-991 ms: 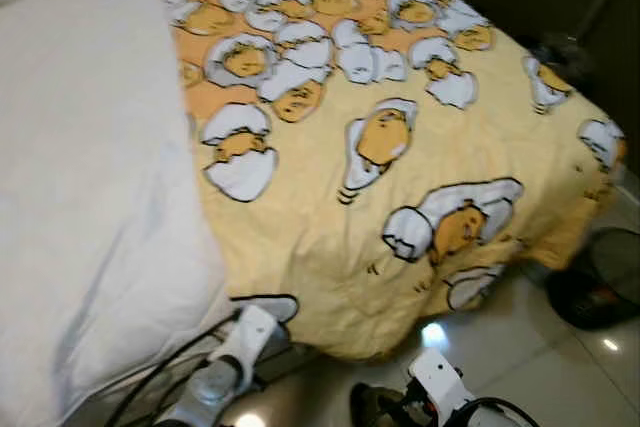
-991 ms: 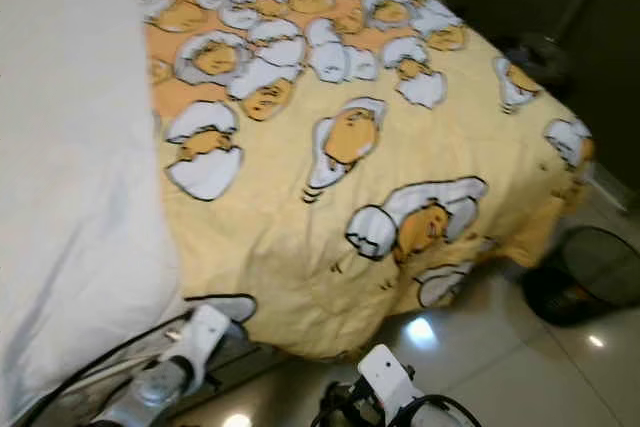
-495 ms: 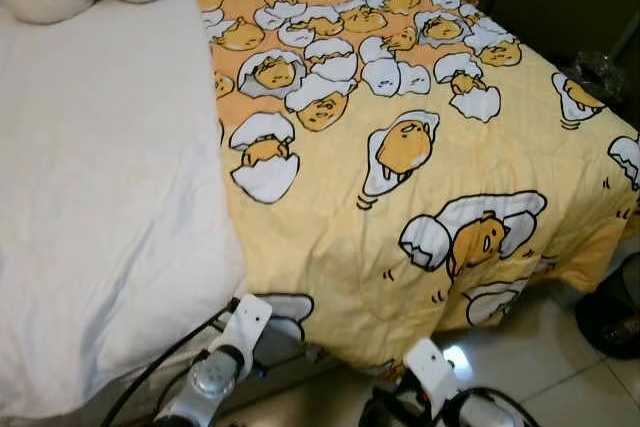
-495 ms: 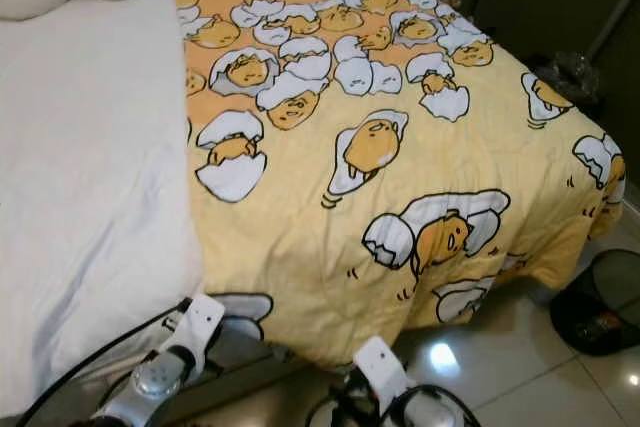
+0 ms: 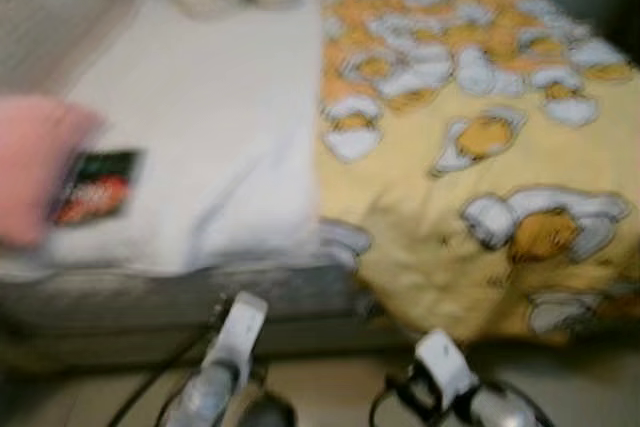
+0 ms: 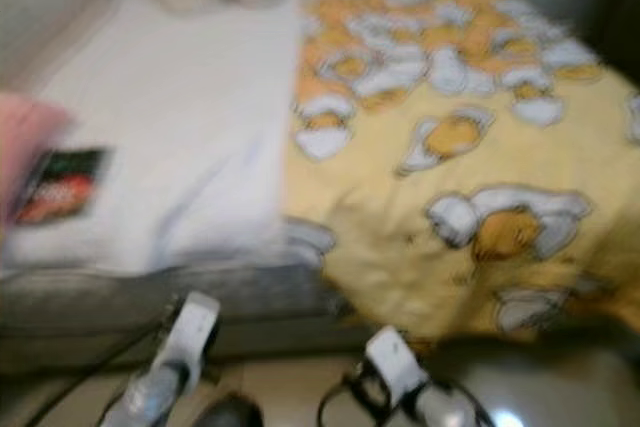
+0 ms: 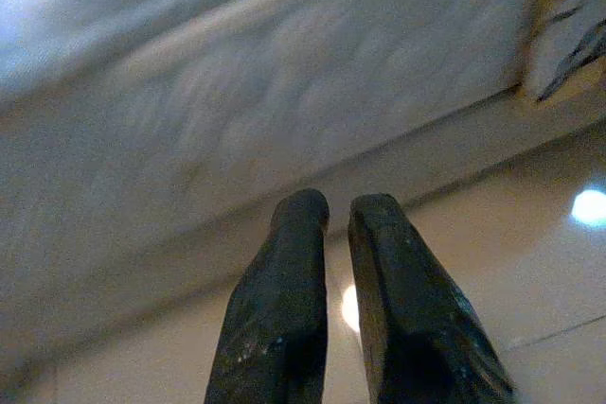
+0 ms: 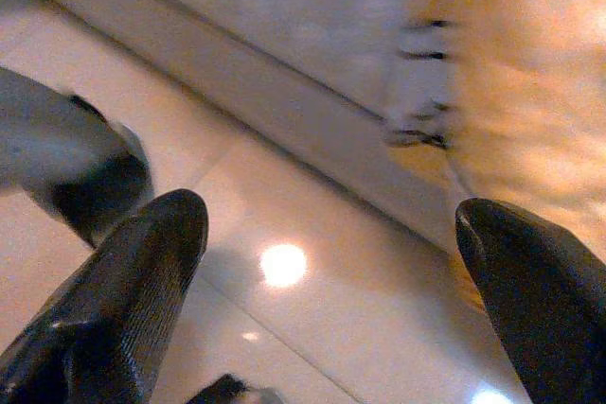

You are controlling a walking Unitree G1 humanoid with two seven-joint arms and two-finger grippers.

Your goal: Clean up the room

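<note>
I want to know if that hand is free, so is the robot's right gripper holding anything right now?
No, the right gripper has its two black fingers spread wide apart with only bare floor between them.

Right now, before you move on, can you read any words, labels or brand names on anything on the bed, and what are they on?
None can be read.
Dark packet lying on the white sheet beside a pink item: it has red and green printing, too blurred to read.
Yellow blanket: cartoon egg pictures, no lettering can be made out.
Both head views are motion-blurred.
</note>
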